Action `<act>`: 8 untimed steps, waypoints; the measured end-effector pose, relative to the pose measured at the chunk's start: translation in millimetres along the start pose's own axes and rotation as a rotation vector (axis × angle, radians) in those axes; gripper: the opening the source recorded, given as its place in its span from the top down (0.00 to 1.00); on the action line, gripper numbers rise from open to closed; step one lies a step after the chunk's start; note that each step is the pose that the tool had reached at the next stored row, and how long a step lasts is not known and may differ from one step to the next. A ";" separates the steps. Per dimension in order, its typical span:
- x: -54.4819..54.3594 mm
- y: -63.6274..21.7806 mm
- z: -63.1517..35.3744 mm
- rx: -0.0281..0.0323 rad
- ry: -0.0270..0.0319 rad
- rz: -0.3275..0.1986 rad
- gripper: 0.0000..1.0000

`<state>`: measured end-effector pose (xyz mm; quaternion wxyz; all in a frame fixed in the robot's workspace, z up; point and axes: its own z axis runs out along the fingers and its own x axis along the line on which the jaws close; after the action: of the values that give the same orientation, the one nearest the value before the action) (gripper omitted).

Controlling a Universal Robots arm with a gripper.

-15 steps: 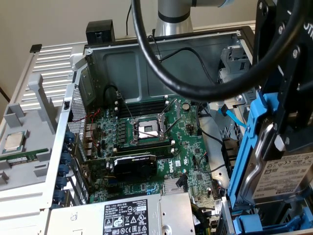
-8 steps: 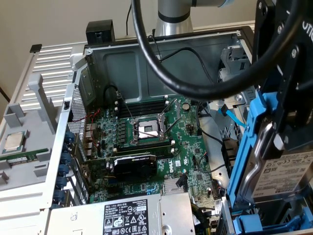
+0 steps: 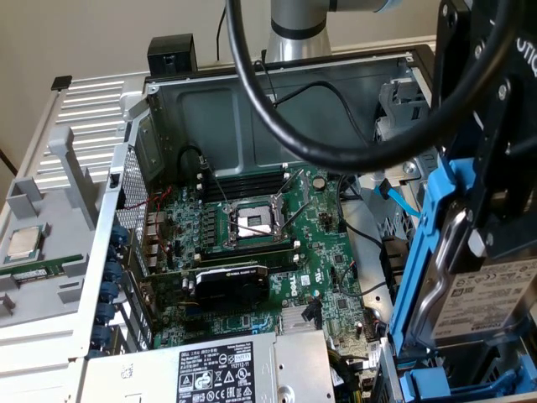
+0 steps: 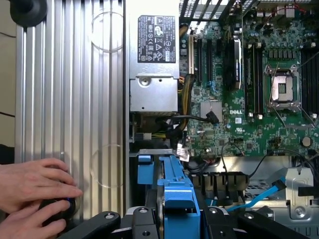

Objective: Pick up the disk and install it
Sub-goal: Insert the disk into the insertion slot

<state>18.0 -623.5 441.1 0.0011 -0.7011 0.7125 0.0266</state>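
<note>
While the jaws grip one disk [image 3: 482, 294], two hands [image 4: 32, 196] rest nearby.

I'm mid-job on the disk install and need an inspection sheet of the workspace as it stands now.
Surface: ribbed metal table, carrying an open computer case.
Job's things: disk in its blue carrier, held tilted over the case's drive-bay side on the exterior view's right; not seated.
Clutter: processor chip on a grey holder outside the case.
Grippers: gripper shut on the blue carrier.
Cables: thick black robot cable looping over the case; blue data cable loose inside.
Surroundings: a person's hands on a black knob at the table.
</note>
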 end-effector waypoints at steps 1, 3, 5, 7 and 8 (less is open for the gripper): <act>0.0 0.0 0.3 -0.0001 -0.0007 0.000 0.63; 0.1 0.0 1.0 -0.0001 -0.0026 -0.001 0.63; 0.1 0.0 1.5 -0.0001 -0.0053 -0.002 0.63; 0.1 -0.1 1.8 -0.0002 -0.0066 -0.002 0.63; 0.1 -0.1 1.9 -0.0002 -0.0067 -0.002 0.63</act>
<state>18.0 -623.5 439.2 0.0035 -0.7019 0.7117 0.0290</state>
